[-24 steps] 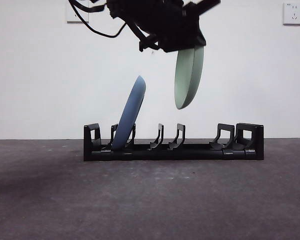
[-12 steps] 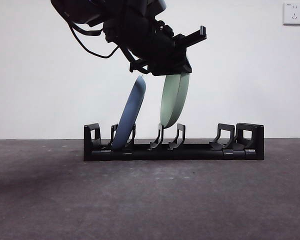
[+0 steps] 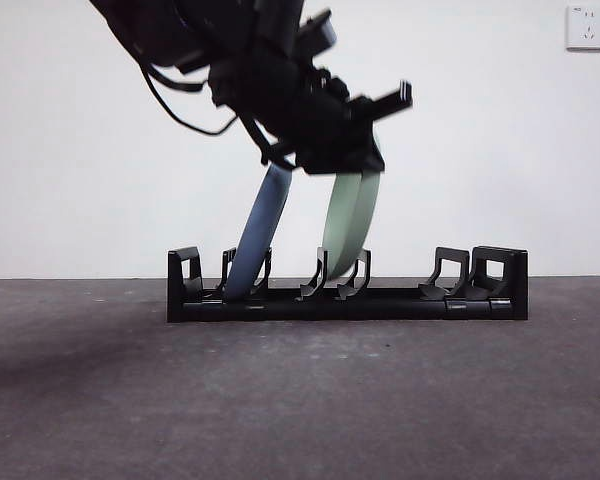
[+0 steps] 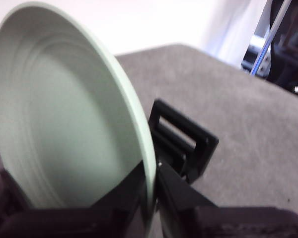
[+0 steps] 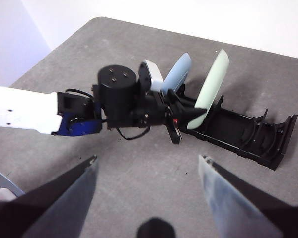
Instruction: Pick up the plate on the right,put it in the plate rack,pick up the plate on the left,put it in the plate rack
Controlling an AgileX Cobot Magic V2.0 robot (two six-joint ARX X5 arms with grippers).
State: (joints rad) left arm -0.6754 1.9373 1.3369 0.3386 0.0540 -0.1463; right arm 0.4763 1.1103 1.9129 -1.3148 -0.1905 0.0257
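Left arm: it reaches down from the upper left of the front view, big and dark, slanting toward the middle of the long, low black plastic plate rack (image 3: 347,288).
Left end effector (image 3: 342,160): its jaws are clamped on the upper rim of the round pale green plate (image 3: 349,222); the wrist view shows the two black jaws pinching the plate's edge (image 4: 148,163).
Pale green plate: held on edge, tilted with its top leaning right in the front view, its lower rim down between the two middle pairs of upright curved prongs (image 3: 340,272). Whether it rests on the rack's base cannot be told.
Round light blue plate (image 3: 259,232): it stands on edge in a slot near the rack's left end, leaning the same way, just beside the green plate and apart from it; its top is hidden behind the arm.
Right end effector (image 5: 149,171): it hangs high over the grey table (image 3: 300,400), jaws spread wide and holding nothing, looking down on the left arm and rack (image 5: 243,133).
Rack's right end: the prongs and blocky end piece (image 3: 500,272) stand bare.
Background: a white wall with a socket (image 3: 587,27) at the upper right.
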